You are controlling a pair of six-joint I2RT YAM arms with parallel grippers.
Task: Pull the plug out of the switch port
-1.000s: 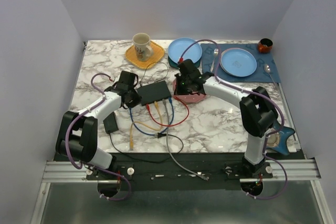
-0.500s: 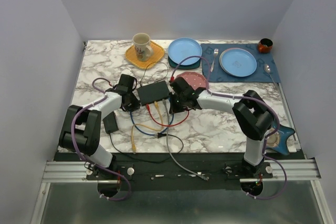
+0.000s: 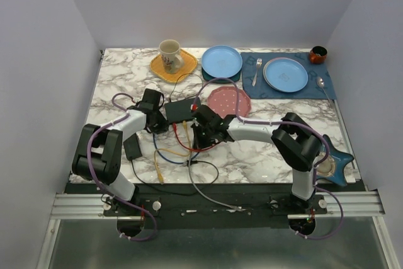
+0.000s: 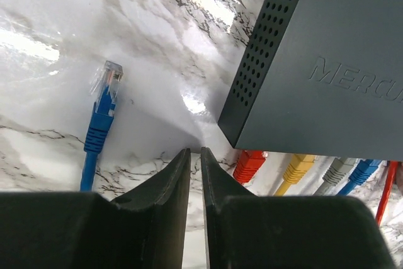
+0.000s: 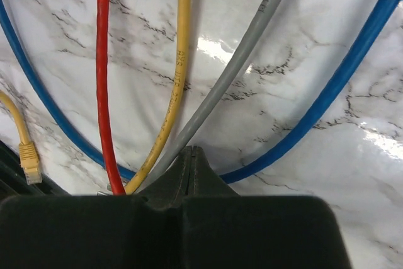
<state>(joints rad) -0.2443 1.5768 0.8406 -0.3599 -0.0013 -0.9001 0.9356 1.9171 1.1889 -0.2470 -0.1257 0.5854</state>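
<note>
The flat black switch (image 3: pixel 179 111) lies mid-table. In the left wrist view its perforated corner (image 4: pixel 340 61) shows, with red (image 4: pixel 250 165), yellow (image 4: pixel 296 168), grey (image 4: pixel 337 171) and blue (image 4: pixel 362 171) plugs in the near edge. My left gripper (image 3: pixel 158 120) sits at the switch's left corner, its jaws (image 4: pixel 195 152) nearly closed on nothing. My right gripper (image 3: pixel 200 135) hovers over the cables in front of the switch. It is shut and empty (image 5: pixel 192 152), with its tips over the grey cable (image 5: pixel 233 74) between the yellow cable (image 5: pixel 176 74) and the blue cable (image 5: pixel 327 105).
A loose blue plug (image 4: pixel 104 92) lies left of the switch, and a loose yellow plug (image 5: pixel 28 155) lies near the front. A black power brick (image 3: pixel 132 147) sits front left and the pink dotted plate (image 3: pixel 227 101) right of the switch. A mug (image 3: pixel 169 55), blue plates (image 3: pixel 221 61) and a placemat (image 3: pixel 321 83) stand at the back.
My right arm has swung left from over the pink plate to the cables in front of the switch, uncovering the plate. My left gripper has lowered at the switch's left corner.
</note>
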